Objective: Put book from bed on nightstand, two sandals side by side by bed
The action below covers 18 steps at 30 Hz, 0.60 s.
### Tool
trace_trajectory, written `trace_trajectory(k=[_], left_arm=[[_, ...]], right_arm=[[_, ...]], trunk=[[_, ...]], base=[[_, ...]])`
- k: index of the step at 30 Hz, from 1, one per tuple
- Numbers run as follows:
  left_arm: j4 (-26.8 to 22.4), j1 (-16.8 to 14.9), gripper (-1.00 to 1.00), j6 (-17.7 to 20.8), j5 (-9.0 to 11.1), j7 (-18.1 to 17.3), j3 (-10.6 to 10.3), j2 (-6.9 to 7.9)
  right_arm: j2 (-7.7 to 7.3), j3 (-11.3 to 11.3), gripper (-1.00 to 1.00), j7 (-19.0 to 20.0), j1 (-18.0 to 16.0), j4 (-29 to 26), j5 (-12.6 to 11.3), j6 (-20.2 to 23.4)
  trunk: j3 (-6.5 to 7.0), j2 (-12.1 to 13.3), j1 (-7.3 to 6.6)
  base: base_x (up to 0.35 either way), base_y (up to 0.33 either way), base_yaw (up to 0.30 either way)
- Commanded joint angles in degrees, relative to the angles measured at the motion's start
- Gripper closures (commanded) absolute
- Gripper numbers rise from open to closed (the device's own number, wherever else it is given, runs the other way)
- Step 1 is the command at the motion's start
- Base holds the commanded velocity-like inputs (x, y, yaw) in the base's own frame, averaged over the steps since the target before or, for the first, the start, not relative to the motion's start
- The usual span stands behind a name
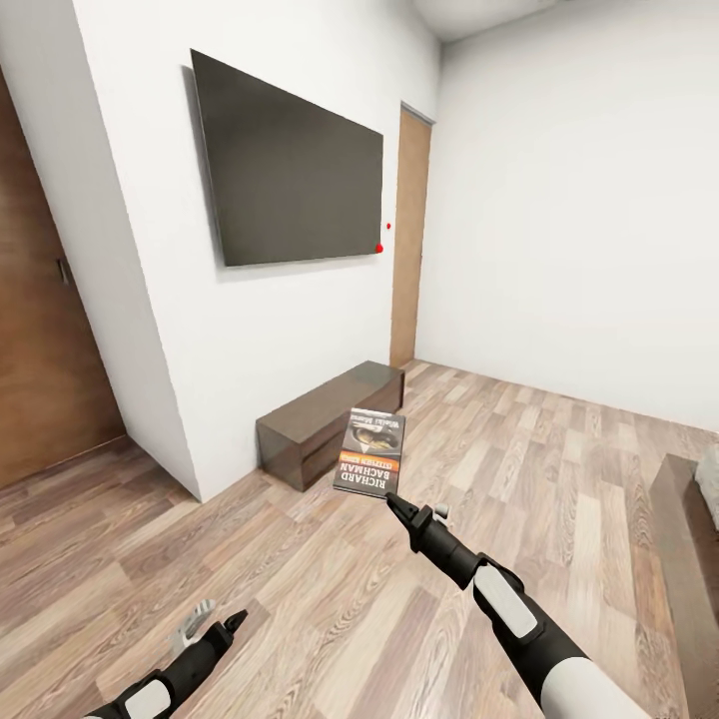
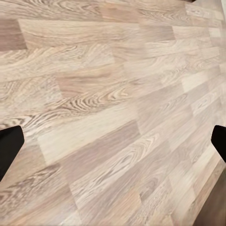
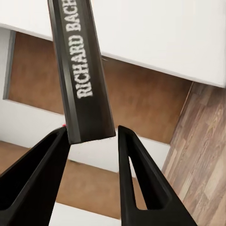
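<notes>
Book in transit, held aloft at frame centre.

The right gripper [image 1: 392, 498] pinches the book [image 1: 371, 453] by its lower edge, cover upside down and clear of the wood floor [image 1: 559, 469], seemingly for carrying toward a nightstand. Behind it sits a low bench [image 1: 320, 419] under the wall TV [image 1: 290, 165]. At lower left, the left gripper [image 1: 236, 620] hangs empty, jaws spread wide.

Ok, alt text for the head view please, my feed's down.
The right end effector holds a dark paperback book with an orange band upside down above light wood-plank floor. Behind it, a low dark-brown bench sits below a wall-mounted black television.
</notes>
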Motion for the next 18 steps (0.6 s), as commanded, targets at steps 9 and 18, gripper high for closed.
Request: trace_trajectory(k=[9, 18], left_arm=[[0.1, 0.0, -1.0, 0.1, -0.2, -0.2, 0.5, 0.02], [0.1, 0.0, -1.0, 0.1, -0.2, -0.2, 0.5, 0.02]], right_arm=[[-0.05, 0.2, 1.0, 0.0, -0.1, 0.0, -0.8, 0.4], [-0.02, 0.3, 1.0, 0.0, -0.1, 0.0, -0.8, 0.4]], trunk=[[-0.06, 0.0, 0.01], [-0.06, 0.0, 0.01]], base=[[0.143, 0.0, -0.17], [0.143, 0.0, -0.167]])
